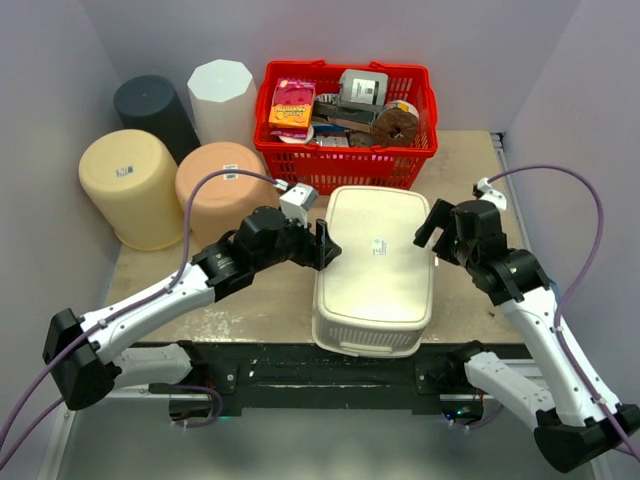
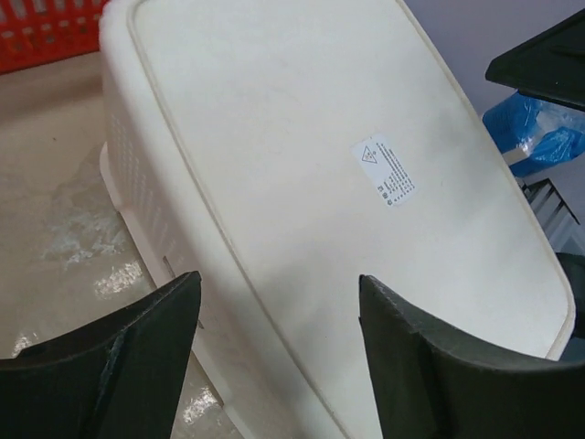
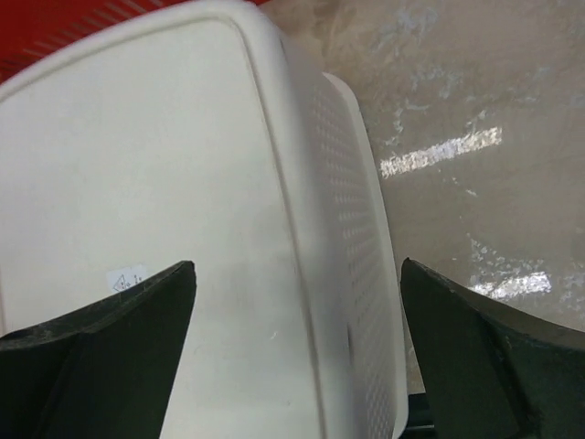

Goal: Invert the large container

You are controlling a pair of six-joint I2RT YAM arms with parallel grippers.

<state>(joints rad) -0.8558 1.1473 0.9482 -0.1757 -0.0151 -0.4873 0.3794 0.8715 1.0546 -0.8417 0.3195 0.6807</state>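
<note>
Your top view looks down from high behind the near edge onto the whole table (image 1: 470, 160). Each wrist camera sits close over the white container (image 1: 375, 275) (own fingers (image 2: 137, 366) in frame); all three views share it.

Two arms seen from above and behind. The left arm (image 1: 170, 290) extends from its base at the lower left diagonally forward and inward, its wrist pointing toward the right. The left gripper (image 1: 325, 245) has its two dark fingers (image 2: 137, 366) spread well apart. The right arm (image 1: 545, 330) rises from the lower right and bends inward, its wrist turned toward the left. The right gripper (image 1: 432, 232) has its jaws wide apart. The two grippers face each other and stand well apart.
</note>
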